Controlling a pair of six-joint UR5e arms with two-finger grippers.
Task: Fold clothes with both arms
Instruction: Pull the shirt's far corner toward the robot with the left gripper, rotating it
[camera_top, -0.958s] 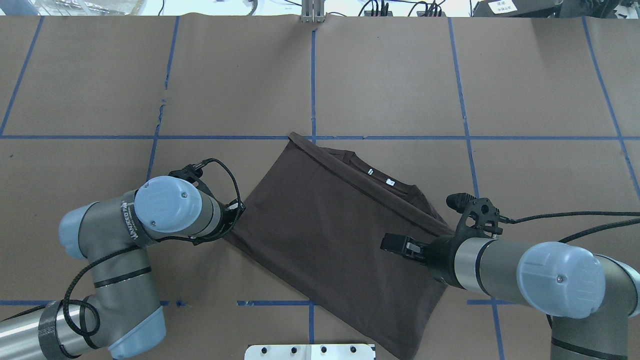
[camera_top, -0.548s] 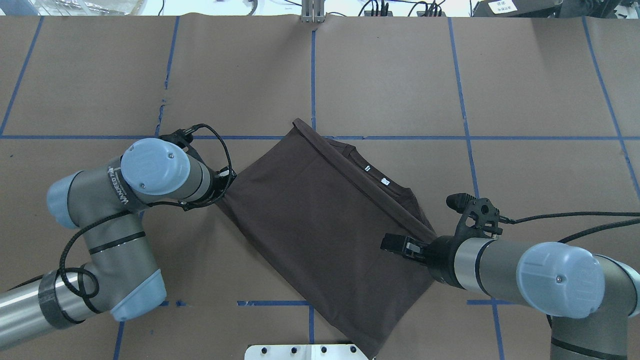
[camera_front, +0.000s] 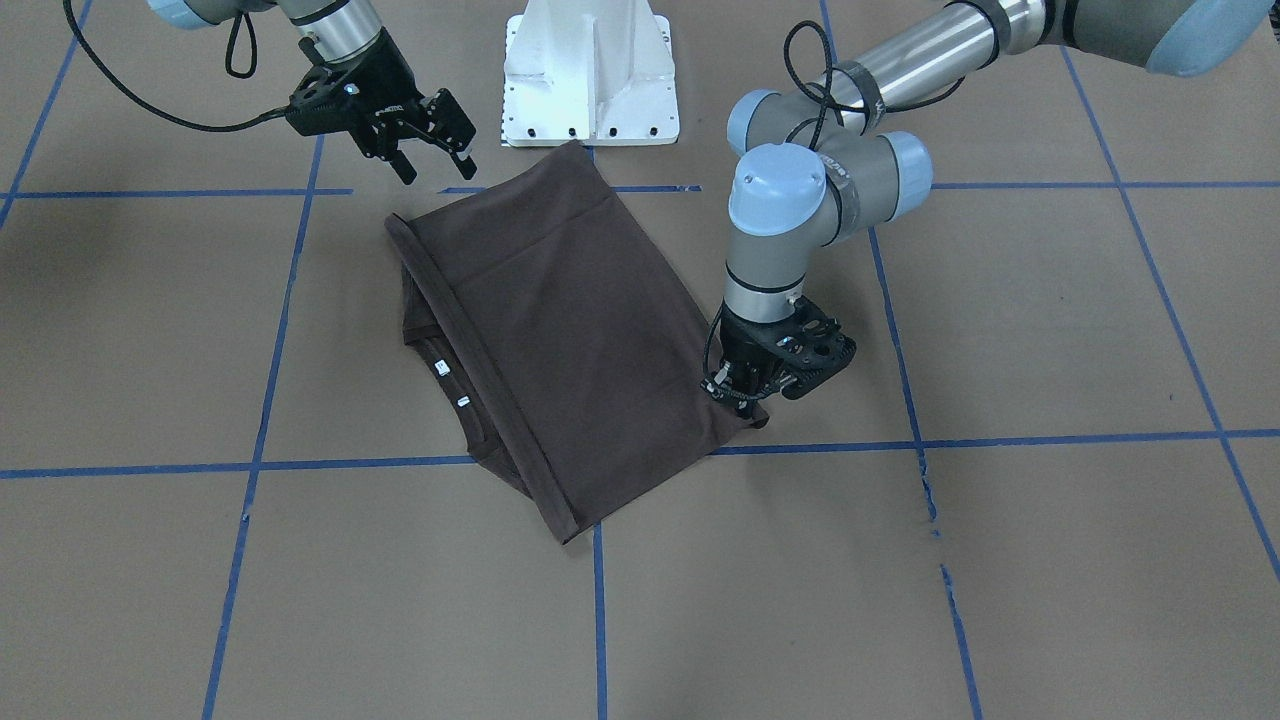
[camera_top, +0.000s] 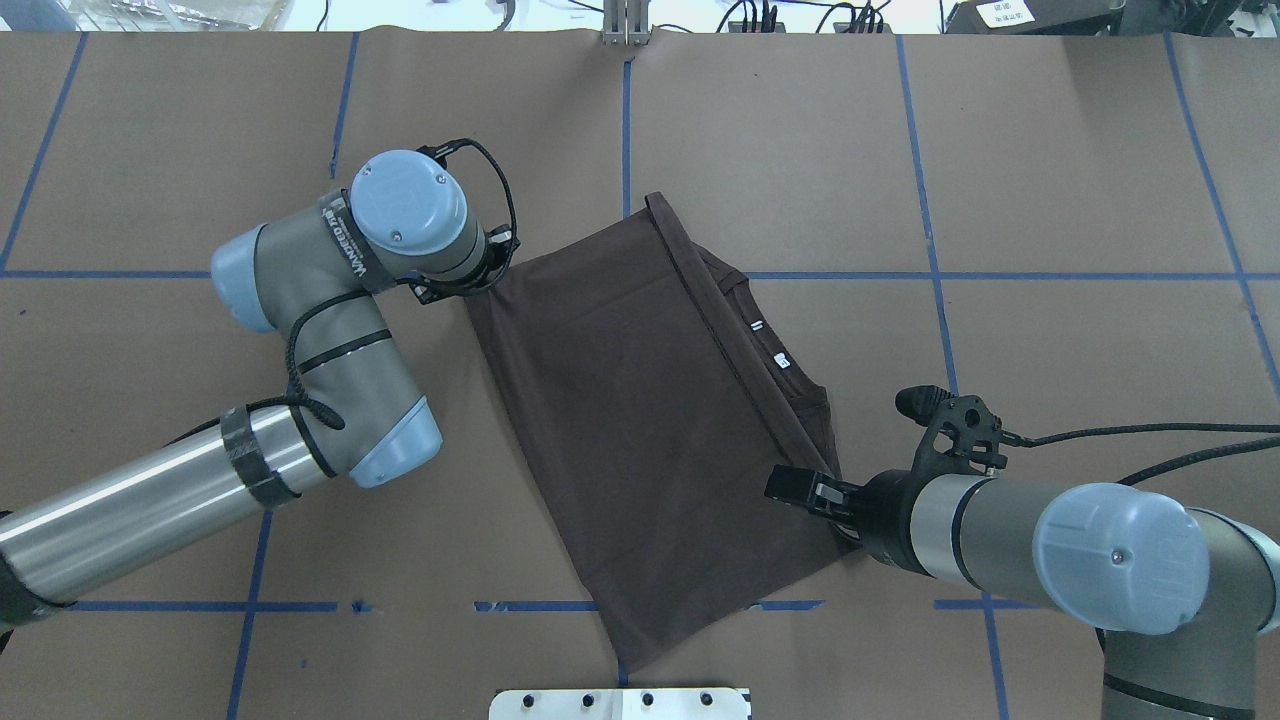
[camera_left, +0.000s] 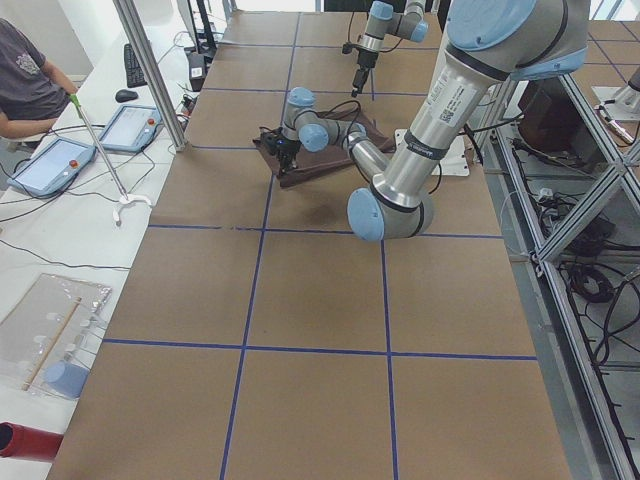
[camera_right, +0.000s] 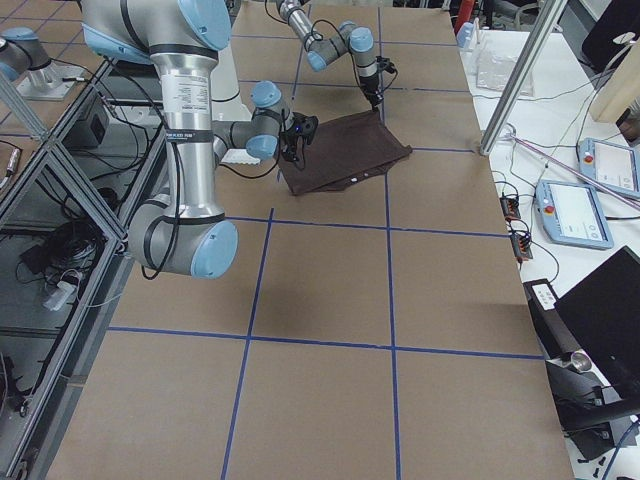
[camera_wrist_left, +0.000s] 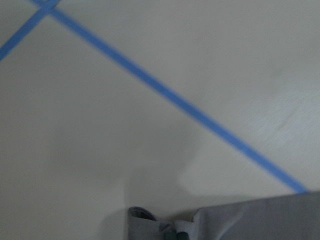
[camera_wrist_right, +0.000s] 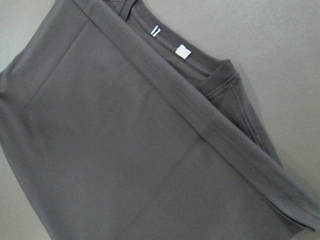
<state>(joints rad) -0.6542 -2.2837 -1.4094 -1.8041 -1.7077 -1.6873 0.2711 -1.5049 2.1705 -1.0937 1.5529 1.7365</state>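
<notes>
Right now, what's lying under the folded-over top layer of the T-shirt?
Only the collar edge with two white labels peeks out past the hem of the T-shirt. Everything else beneath is covered.

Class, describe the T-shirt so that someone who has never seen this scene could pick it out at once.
The brown table is crossed by blue tape lines. Near its middle, between the left arm and right arm, lies a dark brown T-shirt folded into a slanted rectangle. The only cloth there, it shows two white labels.
</notes>
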